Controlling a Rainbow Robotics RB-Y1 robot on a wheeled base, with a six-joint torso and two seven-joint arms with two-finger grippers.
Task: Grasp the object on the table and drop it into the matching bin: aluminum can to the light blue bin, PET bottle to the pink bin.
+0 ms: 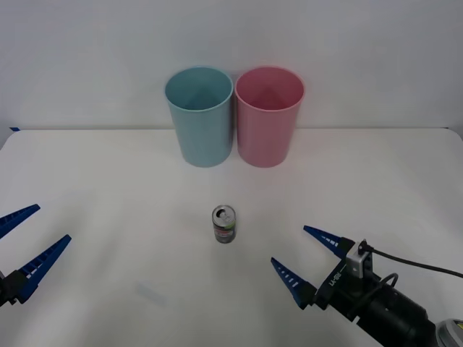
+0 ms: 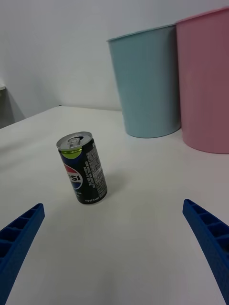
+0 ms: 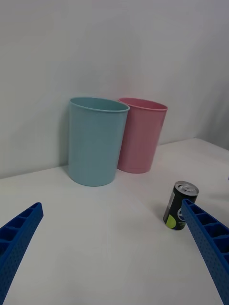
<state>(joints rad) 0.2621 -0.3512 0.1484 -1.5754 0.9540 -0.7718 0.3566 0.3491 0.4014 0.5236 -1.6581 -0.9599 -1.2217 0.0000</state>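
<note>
Status: small dark-labelled aluminum can (image 1: 223, 225) upright on white table (image 1: 108, 188), ungrasped.
My right gripper (image 1: 302, 258) sits near it, fingers spread; my left gripper (image 1: 27, 238) waits released. Light blue bin (image 1: 200, 119) touches pink bin (image 1: 268, 119) behind.

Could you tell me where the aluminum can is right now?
In the front view the aluminum can stands upright mid-table, nearer than the light blue bin, between the open left gripper and right gripper.
</note>
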